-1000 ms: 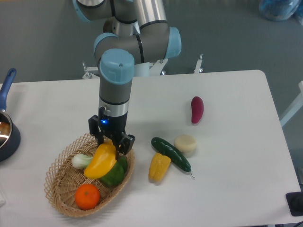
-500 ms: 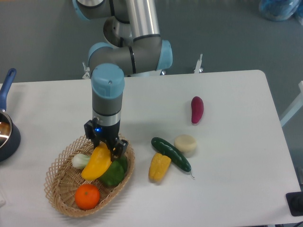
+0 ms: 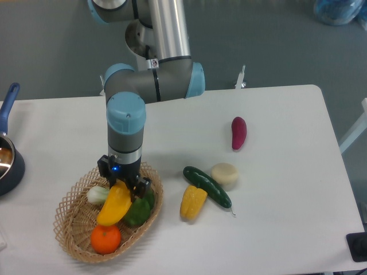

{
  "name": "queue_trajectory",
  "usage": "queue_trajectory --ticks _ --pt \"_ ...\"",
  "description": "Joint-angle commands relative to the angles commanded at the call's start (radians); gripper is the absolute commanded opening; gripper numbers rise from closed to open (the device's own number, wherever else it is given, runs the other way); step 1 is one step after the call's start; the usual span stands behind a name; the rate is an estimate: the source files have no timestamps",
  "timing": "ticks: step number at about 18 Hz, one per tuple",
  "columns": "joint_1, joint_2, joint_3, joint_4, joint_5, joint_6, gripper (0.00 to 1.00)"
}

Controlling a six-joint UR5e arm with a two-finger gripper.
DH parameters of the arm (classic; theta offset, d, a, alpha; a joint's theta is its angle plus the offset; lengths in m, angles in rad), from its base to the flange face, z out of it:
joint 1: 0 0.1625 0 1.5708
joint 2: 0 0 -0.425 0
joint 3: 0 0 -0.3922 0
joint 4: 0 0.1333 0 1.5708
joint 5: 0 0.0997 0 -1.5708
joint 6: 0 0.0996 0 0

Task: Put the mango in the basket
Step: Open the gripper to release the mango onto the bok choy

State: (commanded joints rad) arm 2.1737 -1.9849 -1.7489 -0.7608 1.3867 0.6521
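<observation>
The mango [image 3: 113, 205] is a glossy yellow-orange oblong fruit, tilted, its lower end down inside the wicker basket [image 3: 71, 228] at the table's front left. My gripper [image 3: 123, 184] points down at a slight tilt over the basket and is shut on the mango's upper end. The mango lies over a green pepper [image 3: 137, 211] and just above a round orange [image 3: 106, 239]. A pale green-white vegetable [image 3: 97, 195] sits at the mango's left in the basket.
Right of the basket lie a smaller ridged yellow piece [image 3: 192, 201], a dark green cucumber [image 3: 207, 187] and a cream round piece [image 3: 225, 174]. A purple sweet potato [image 3: 238, 132] lies further back. A dark pot with a blue handle [image 3: 8, 154] stands at the left edge.
My gripper has moved left and lower with the mango held in it, staying over the basket's back right part. The other produce has not moved.
</observation>
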Motion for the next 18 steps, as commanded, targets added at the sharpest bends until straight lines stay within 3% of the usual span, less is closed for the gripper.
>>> queue_trajectory --ticks 1,2,3,4,10,15,18 --pt "0.000 -0.009 0.006 0.002 0.000 -0.006 0.43" --pt "0.000 -0.015 0.008 0.002 0.000 -0.005 0.54" --pt "0.000 -0.017 0.006 0.002 0.002 0.001 0.86" --pt "0.000 -0.015 0.008 0.002 0.003 0.004 1.00" --pt "0.000 0.003 0.009 0.002 0.003 0.012 1.00" --pt "0.023 0.101 0.034 -0.002 0.005 0.021 1.00" --pt "0.076 0.156 0.081 0.000 0.003 0.024 1.00"
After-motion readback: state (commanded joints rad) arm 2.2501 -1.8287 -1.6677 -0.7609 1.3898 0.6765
